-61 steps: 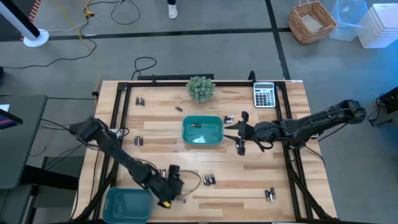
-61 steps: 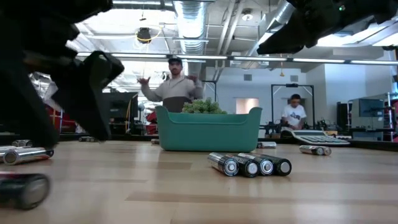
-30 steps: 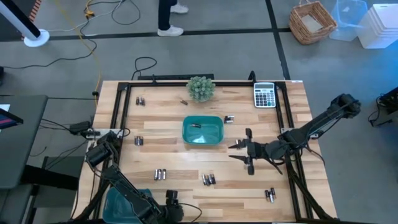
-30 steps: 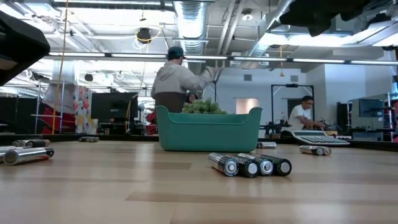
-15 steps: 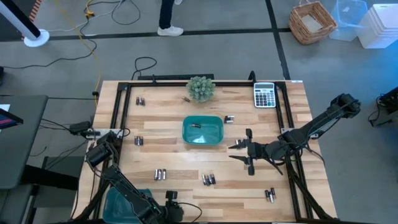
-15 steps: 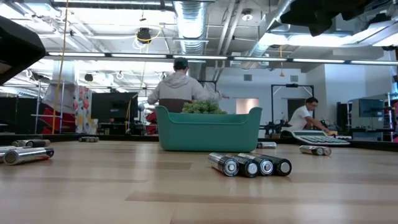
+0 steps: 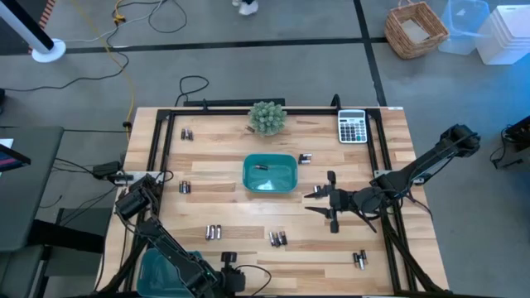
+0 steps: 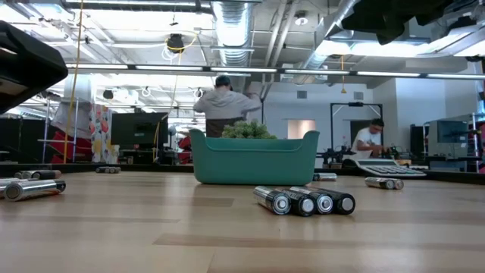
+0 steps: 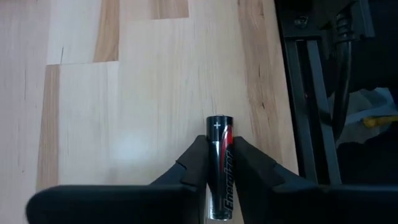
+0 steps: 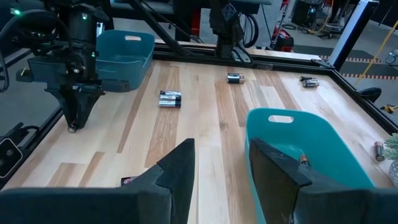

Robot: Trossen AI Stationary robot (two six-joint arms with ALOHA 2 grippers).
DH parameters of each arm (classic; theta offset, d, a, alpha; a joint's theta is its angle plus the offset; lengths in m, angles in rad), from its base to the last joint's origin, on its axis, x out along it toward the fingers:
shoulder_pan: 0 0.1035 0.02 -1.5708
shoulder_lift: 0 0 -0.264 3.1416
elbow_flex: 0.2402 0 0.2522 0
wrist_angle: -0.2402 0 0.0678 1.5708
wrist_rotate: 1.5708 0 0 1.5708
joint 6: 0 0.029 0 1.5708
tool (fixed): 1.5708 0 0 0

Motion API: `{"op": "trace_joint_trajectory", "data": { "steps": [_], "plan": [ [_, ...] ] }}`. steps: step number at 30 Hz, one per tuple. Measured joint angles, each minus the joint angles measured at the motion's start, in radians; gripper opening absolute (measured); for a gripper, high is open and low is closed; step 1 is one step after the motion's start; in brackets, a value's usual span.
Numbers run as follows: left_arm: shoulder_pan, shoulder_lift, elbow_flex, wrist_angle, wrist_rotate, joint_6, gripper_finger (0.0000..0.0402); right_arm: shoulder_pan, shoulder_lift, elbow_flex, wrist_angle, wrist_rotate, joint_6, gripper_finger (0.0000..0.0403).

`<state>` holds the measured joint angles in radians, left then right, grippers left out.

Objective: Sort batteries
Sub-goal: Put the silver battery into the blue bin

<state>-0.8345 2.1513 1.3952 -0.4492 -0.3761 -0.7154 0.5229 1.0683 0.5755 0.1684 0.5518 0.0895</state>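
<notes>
batteries are scattered in small clusters over the table [image 7: 331,257]: a set of four [image 8: 305,201] lies side by side just in front of the centre tray [image 7: 270,174], more sit near the table's far and left edges, and one cell [image 9: 220,167] is in your left gripper [image 9: 219,163] at the near edge, beside the second tray [image 7: 166,271]. you can see in the left wrist view that the fingers [image 9: 194,163] press on both sides of that cell, along its length, with its plus end pointing out past the tips. so the left jaws are narrow and clamped on a battery

your right gripper [image 7: 328,203] hangs just right of the centre tray with its fingers [image 10: 177,168] spread and nothing between them. that tray already holds one cell [image 10: 302,160]

treat these cells as small, hard and dense for their size; they won't crush, but the smooth round jacket is slippery and they will likely roll off if nudged on the wood. the grip you have, across the middle of the barrel, looks like the safest one. for the clustered ones, come down over a single cell's midsection and expect its neighbours to roll away

a calculator [image 7: 352,127] and a plant [image 7: 267,117] stand at the far edge; leave them alone. a person [image 8: 224,103] is well behind the table
</notes>
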Motion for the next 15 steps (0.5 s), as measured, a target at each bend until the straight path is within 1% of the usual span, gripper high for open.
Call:
{"op": "trace_joint_trajectory", "data": {
  "steps": [10, 15],
  "plan": [
    [0.001, -0.004, 0.000, 0.001, -0.001, 0.038, 0.0046, 0.000, 0.000, 0.000, -0.005, 0.000, -0.003, 0.0168],
    [0.002, -0.026, -0.003, 0.002, -0.014, 0.055, 0.0045, 0.000, 0.000, 0.000, -0.005, 0.000, -0.007, 0.0168]
  ]
}}
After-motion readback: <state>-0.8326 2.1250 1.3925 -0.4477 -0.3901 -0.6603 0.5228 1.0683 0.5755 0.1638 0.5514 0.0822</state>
